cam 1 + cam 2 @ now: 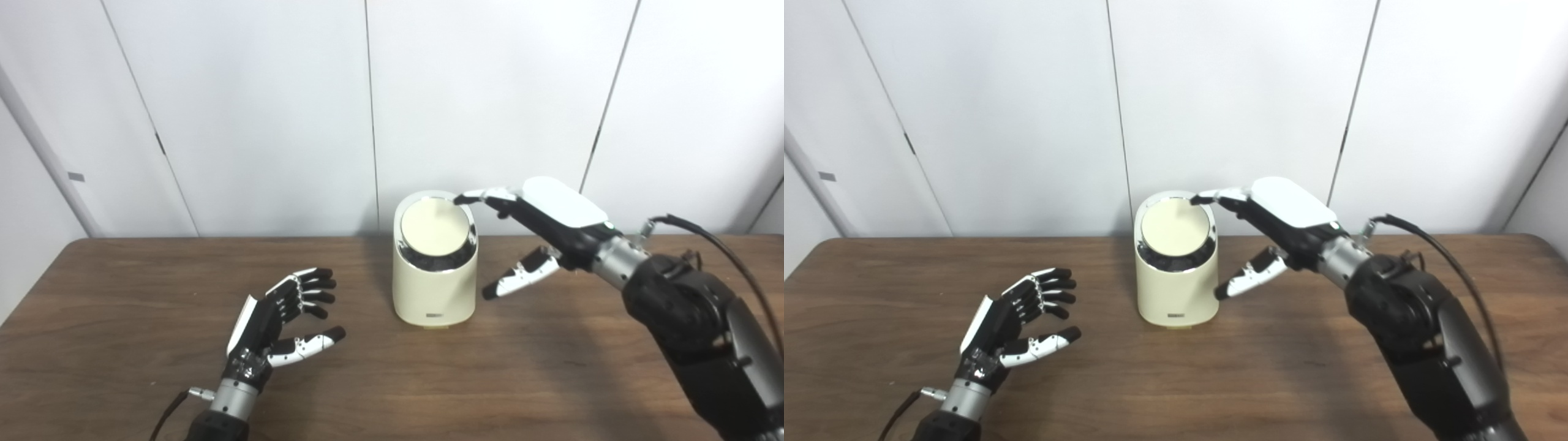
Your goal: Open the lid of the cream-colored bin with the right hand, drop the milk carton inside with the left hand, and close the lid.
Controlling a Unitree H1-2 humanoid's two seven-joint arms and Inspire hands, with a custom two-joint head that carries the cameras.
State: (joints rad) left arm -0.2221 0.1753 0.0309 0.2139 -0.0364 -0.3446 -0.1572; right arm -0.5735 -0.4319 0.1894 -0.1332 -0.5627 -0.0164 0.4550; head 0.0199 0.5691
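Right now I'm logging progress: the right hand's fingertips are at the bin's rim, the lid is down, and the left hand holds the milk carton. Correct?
One thing is wrong: the left hand holds nothing; it is open above the table, and no carton shows in either eye view. The right hand does reach the bin rim, and the lid is down.

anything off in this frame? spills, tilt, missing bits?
No milk carton is visible anywhere on the table, and the left hand is open and empty. Otherwise tidy: the cream-colored bin stands upright, its lid looks shut, with the right hand fingertips at its back rim. No spills.
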